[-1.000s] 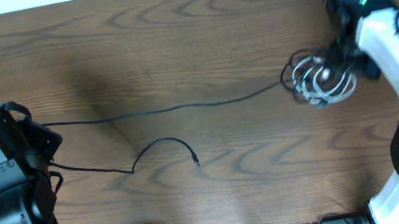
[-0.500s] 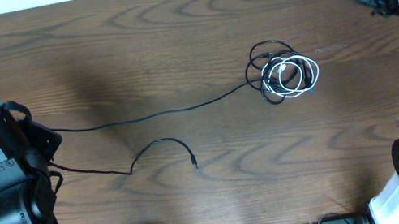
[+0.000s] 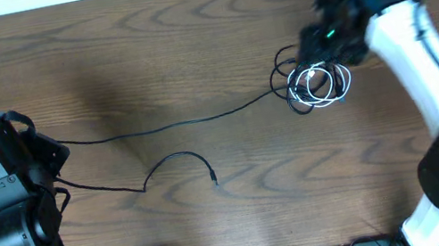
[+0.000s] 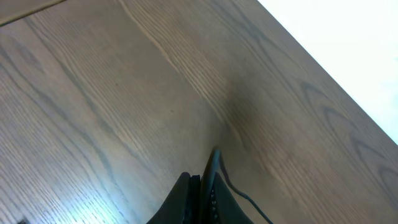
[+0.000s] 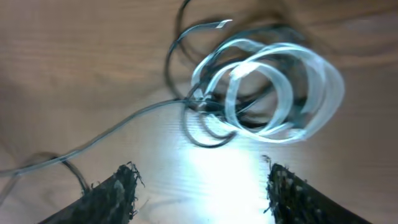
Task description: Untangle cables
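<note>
Left claw [image 4: 202, 186]: we are seeing it pressed together, pinching a black cable [image 4: 241, 194].
Right claw [image 5: 202, 177]: fingers are standing apart, gripping nothing, moving fast well above the tangle [image 3: 318, 84].
Tangle: white cable [image 5: 292, 81] and black loops are lying coiled on the desk [image 3: 186, 38], toward its right side.

No readable writing is showing.
Across the overhead and both wrist views, no letters, numbers, labels or signs are coming through legibly.
</note>
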Motion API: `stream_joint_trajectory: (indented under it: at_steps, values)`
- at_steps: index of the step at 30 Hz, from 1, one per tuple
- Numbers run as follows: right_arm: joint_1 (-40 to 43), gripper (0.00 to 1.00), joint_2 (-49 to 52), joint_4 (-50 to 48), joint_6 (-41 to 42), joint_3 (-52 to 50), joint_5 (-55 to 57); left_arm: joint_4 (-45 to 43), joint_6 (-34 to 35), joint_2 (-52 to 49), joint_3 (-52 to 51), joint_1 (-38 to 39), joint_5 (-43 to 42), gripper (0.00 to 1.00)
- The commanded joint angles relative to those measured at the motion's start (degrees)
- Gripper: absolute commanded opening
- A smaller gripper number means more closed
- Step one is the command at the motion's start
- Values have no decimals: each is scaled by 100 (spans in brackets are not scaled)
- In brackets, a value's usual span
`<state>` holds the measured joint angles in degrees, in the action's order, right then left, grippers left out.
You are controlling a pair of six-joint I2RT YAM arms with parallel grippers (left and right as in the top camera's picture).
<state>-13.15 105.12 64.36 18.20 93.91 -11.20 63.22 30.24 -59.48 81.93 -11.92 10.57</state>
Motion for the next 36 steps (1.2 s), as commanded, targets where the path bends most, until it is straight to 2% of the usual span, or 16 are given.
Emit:
stream_joint_trajectory:
  at_steps: [1,6,9,14,21,26,32,36]
  values:
    - [-452,65,2,-404,-155,-597,-162,22,52,0,129,-33,-90,7]
    - [-994,59,2,-1231,-153,-1392,236,20,50,-33,107,-33,-96,7]
    - [-1239,54,2,-1561,-98,-1727,911,20,50,-66,107,-33,-98,7]
    - [-1394,50,2,-1847,192,-2111,2000,22,52,-109,105,-33,-101,7]
    - [-1342,51,2,-2540,195,-2553,1963,22,50,-111,105,-33,-116,8]
    - [-1355,43,2,-2828,192,-2627,1709,22,52,-111,105,-33,-118,7]
    - [-1346,44,17,-2999,240,-2632,1751,24,48,-111,103,-33,-146,7]
    - [-1346,44,146,-3082,258,-2632,1836,15,26,-114,103,-33,-511,8]
